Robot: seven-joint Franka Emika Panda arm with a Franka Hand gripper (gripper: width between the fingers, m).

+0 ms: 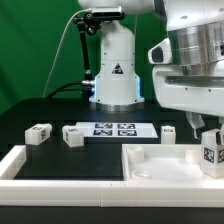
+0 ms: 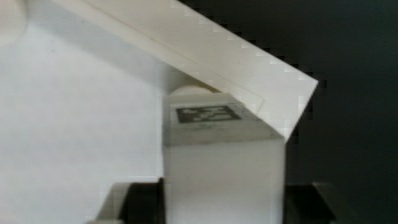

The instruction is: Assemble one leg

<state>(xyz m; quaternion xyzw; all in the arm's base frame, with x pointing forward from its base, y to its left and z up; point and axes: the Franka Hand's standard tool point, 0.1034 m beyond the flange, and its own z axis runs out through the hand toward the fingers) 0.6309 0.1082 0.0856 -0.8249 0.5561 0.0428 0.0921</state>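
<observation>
The robot's white two-finger pincer (image 1: pixel 207 130) hangs at the exterior view's right, over the near right corner of a large white square recessed plastic panel (image 1: pixel 160 165). It is closed on a small white blocky plastic leg (image 1: pixel 212 152) with black-and-white square tags on its faces. The leg stands upright below the fingers, its lower end down at the panel's corner. Whether it touches the panel cannot be told from this view.

In the wrist view the same leg (image 2: pixel 222 150) runs away from the camera between the two dark fingers (image 2: pixel 134 200), which press against its two sides. One tag faces the camera at its far end. That end lies just beside the panel's (image 2: pixel 71 120) raised corner edge, with the black worktop (image 2: pixel 347 60) beyond.

On the black worktop (image 1: pixel 25 115), well apart from the pincer, a loose leg (image 1: pixel 38 132) lies at the exterior view's left, and another loose leg (image 1: pixel 72 135) lies just to its right. This second one is beside the thin flat white marker board (image 1: pixel 113 129). A third loose leg (image 1: pixel 168 132) lies right of the board, near the panel's far edge. A white raised border (image 1: pixel 25 165) runs along the near left of the worktop, next to the panel. The arm's white base (image 1: pixel 112 65) stands at the far side, behind the marker board, before a green backdrop (image 1: pixel 35 50).
</observation>
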